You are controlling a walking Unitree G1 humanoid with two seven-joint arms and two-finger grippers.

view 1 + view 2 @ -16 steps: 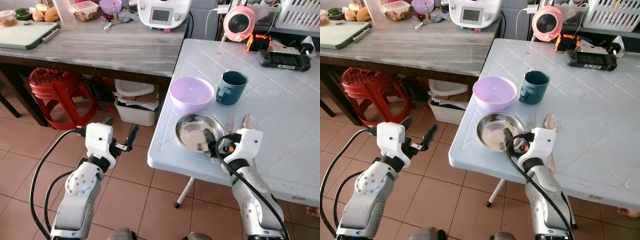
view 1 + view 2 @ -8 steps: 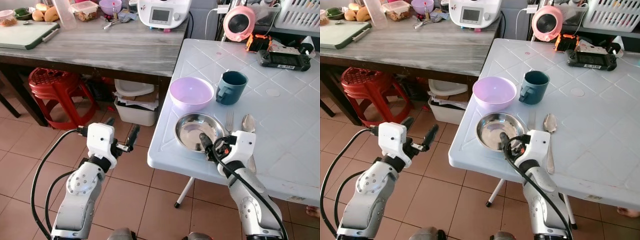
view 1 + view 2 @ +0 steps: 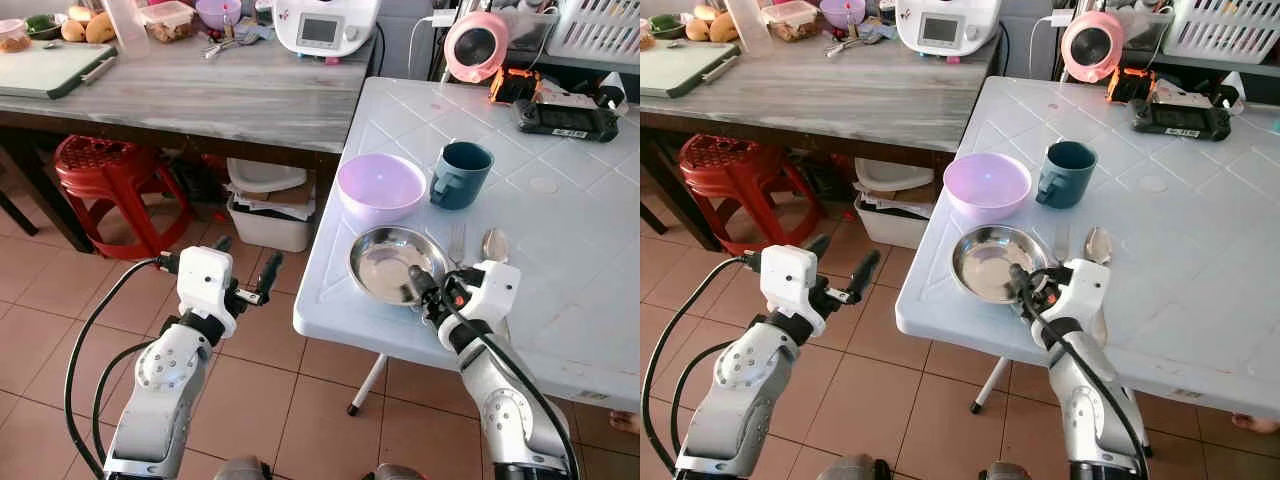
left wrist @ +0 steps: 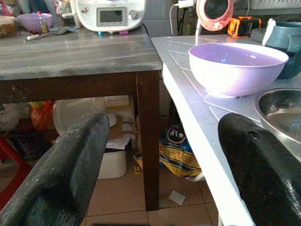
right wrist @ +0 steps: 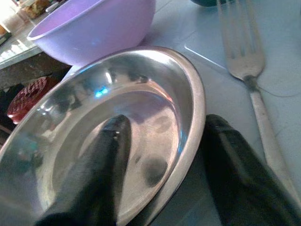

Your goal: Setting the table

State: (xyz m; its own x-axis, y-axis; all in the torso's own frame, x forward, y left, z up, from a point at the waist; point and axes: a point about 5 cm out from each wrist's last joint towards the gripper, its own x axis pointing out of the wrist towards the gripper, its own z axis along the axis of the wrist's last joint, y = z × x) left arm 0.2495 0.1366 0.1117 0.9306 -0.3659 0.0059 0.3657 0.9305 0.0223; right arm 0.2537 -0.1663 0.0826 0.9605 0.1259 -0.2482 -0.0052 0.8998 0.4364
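On the white table [image 3: 560,250] stands a steel plate [image 3: 390,262] near the front edge; the right gripper's open fingers straddle its rim, one black finger inside the plate and the other outside on the table surface. Just behind the plate is a lilac bowl [image 3: 381,186], and beside the bowl a dark teal mug [image 3: 461,175]; a fork [image 3: 458,241] and a spoon [image 3: 494,244] lie just right of the plate. The left gripper [image 3: 247,283] hangs over the tiled floor left of the table, its jaws spread apart and holding nothing. On the wooden counter [image 3: 200,90] stands a white kitchen machine [image 3: 325,24] with a small screen; its writing is too small to read.
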